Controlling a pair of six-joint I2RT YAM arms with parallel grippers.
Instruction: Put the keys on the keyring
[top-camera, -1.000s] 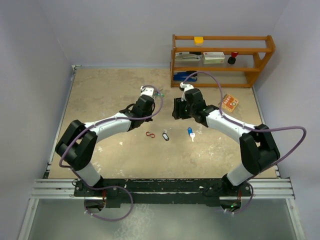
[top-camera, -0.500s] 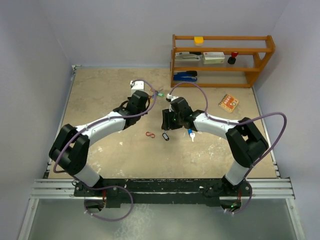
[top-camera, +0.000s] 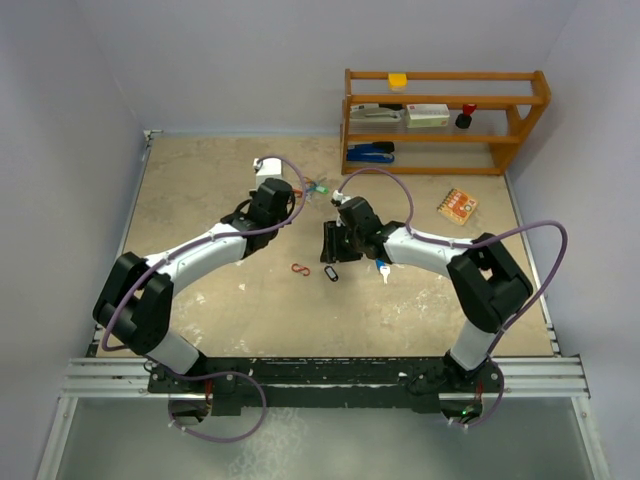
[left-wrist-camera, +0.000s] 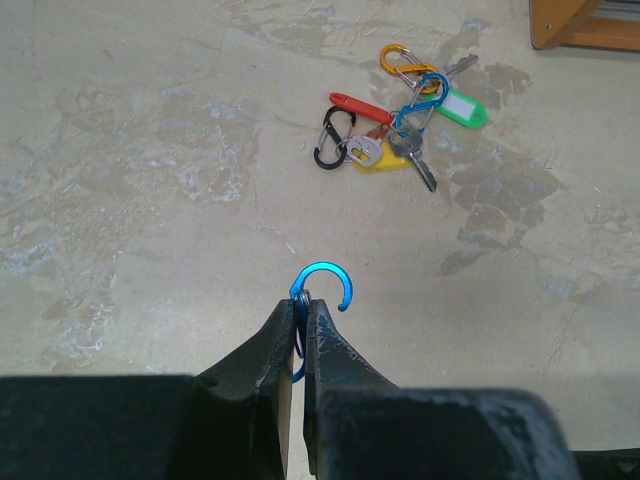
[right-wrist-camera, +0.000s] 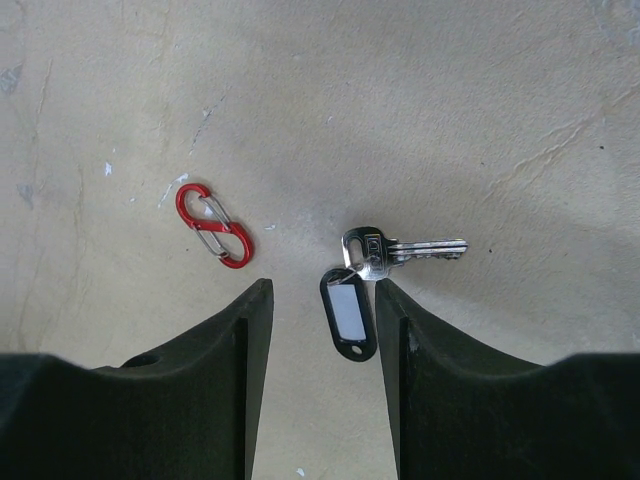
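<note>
My left gripper is shut on a blue clip-style keyring; its open hook sticks out past the fingertips. Ahead and to the right lies a bunch of keys with green, yellow and red tags hooked on orange, blue and black clips, also seen from above as the bunch. My right gripper hangs open over a silver key with a black tag. The tag lies between the fingers, close to the right one. A blue-tagged key lies to the right of it.
A red S-clip lies on the floor left of the black-tagged key. A wooden shelf with a stapler and boxes stands at the back right. An orange notebook lies in front of it.
My right gripper has moved left and down over the black-tagged key, its jaws a little narrower. My left arm has drawn back to the left, still holding the blue clip.
</note>
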